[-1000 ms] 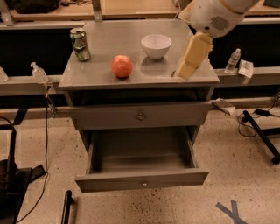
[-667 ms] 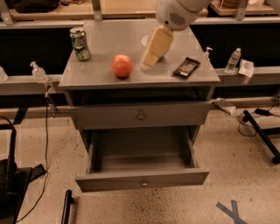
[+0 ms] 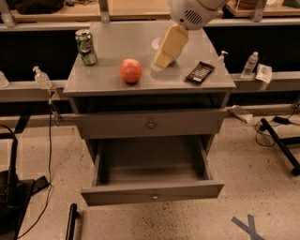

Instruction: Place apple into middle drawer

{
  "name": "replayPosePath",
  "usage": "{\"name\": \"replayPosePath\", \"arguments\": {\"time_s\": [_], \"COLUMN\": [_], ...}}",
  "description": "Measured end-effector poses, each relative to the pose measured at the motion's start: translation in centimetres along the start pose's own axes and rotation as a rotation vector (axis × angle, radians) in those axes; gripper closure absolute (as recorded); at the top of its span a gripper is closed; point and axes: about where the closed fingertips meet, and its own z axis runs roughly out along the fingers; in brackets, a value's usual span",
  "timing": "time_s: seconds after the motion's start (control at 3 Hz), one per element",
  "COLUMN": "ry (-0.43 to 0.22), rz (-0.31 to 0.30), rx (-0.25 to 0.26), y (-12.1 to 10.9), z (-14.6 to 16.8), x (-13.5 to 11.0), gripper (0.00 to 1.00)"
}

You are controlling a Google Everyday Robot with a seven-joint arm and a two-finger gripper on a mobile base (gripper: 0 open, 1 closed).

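The red-orange apple (image 3: 131, 70) sits on the grey cabinet top (image 3: 112, 42), left of centre and near the front edge. My gripper (image 3: 158, 64) is cream-coloured and hangs tilted from the white arm (image 3: 192, 11). Its tip is well above the top, a short way right of the apple and apart from it. The middle drawer (image 3: 152, 192) is pulled open below, and its inside (image 3: 150, 161) holds nothing. The like drawer front (image 3: 150, 123) above it is closed.
A green can (image 3: 86, 47) stands at the top's back left. A white bowl (image 3: 156, 43) is mostly hidden behind the gripper. A black flat object (image 3: 200, 71) lies at the right front. Bottles (image 3: 251, 64) stand on the side ledges. Cables (image 3: 276, 124) lie on the floor.
The arm has swung left across the cabinet top. The gripper went from the right edge to above and right of the apple, covering the bowl and uncovering the black object. The apple has not moved.
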Motion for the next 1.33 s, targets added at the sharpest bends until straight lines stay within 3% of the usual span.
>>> {"name": "replayPosePath", "arguments": {"time_s": [0.33,0.67,1.33], "ry": [-0.025,-0.109,-0.289], "rz": [0.007,0.026,0.241], "rx": [0.0,-0.005,-0.065], "y": [-0.1,-1.7,-2.1], "z": [0.5,4.4,21.1], "x": [-0.1,-0.7,1.7], "gripper": [0.0,0.0,0.0]}}
